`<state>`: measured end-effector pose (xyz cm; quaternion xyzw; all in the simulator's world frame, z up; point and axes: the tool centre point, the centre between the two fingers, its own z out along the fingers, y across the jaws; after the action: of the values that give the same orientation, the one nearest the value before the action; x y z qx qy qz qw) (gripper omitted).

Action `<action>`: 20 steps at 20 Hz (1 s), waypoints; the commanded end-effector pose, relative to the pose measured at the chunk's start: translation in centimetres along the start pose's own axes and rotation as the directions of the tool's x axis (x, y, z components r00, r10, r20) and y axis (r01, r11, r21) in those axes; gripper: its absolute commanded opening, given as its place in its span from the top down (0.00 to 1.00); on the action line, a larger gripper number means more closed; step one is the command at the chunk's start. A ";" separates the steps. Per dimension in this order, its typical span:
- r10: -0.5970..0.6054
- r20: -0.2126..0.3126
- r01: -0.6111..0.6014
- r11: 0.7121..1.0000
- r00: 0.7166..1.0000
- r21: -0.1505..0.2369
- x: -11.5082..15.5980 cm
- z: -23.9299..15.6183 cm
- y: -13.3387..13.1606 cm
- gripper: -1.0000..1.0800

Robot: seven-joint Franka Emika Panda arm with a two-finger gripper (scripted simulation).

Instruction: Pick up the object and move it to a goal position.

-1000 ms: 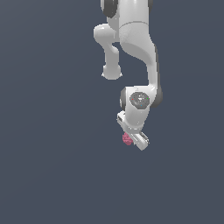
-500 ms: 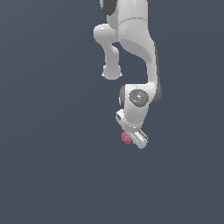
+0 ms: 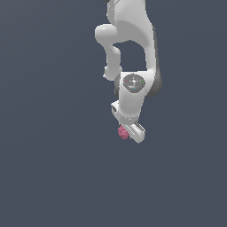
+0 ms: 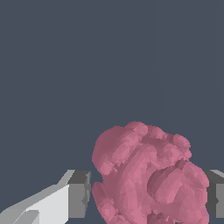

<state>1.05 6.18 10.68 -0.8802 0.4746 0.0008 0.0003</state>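
White arm (image 3: 133,53) reaches down over plain grey floor (image 3: 53,168). Gripper (image 4: 146,192) fingers (image 4: 78,192) clamped on pink lumpy object (image 4: 146,175), which sits between them; the blob is roundish, no clear long axis or facing.

Both renders are evenly and softly lit against a flat slate-grey backdrop, with no cast shadows falling anywhere. The white arm (image 3: 133,53) carries smooth shading, brightest on its upper curves and darker along its edge on the exterior view's right. A small dull sheen sits on the round grey cap (image 3: 132,83). The object (image 4: 148,175) looks faceted and matte, without glare. Edges are crisp; no blur or lens distortion.
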 end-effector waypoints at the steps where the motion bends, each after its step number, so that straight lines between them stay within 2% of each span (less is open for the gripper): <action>1: 0.001 0.000 -0.001 1.000 1.000 0.001 0.7 -2.2 1.0 1.00; 20: 0.002 0.001 -0.002 1.000 1.000 0.001 7.4 -23.0 10.5 1.00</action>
<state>-3.27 -4.96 32.04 -0.8796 0.4758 0.0005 0.0012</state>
